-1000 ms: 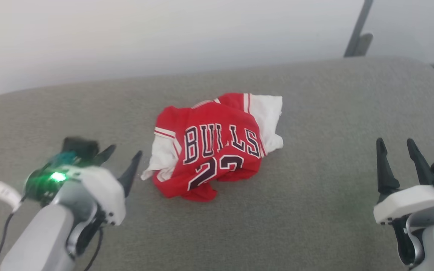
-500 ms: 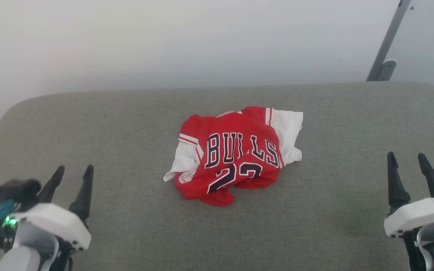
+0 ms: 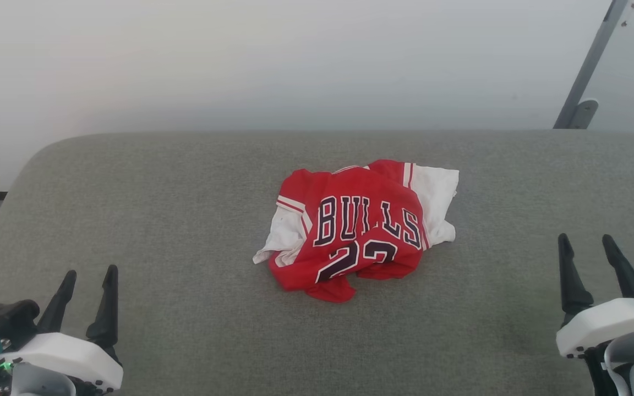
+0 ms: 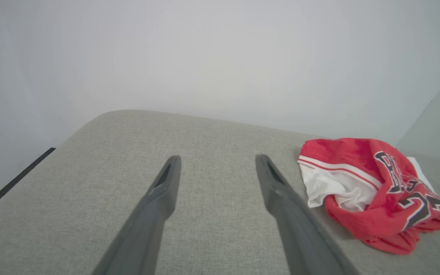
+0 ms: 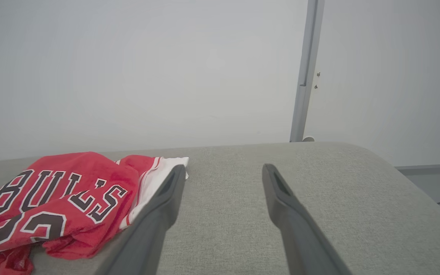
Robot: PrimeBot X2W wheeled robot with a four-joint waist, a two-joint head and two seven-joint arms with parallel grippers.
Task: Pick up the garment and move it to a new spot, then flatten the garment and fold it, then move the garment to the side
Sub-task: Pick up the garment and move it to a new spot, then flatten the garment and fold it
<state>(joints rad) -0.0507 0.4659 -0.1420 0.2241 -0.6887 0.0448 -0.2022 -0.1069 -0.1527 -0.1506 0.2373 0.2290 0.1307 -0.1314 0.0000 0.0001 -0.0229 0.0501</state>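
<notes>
The garment (image 3: pixel 358 231) is lying crumpled in a loose heap at the middle of the grey cushion (image 3: pixel 185 220), a little closer to its far edge than its near one. The lettering is facing up and reading upright toward the robot, and white lining is spilling out at both sides. The left gripper (image 3: pixel 90 270) is hovering by the near left corner and the right gripper (image 3: pixel 584 237) by the near right corner. Both are standing wide with nothing between their fingers, which are pointing toward the far edge. The heap is running slightly longer side to side. It is sitting inward and ahead of each claw, well apart from both. The right one is looking somewhat nearer, with the white flap on that side probably offering the closest edge to pinch.
</notes>
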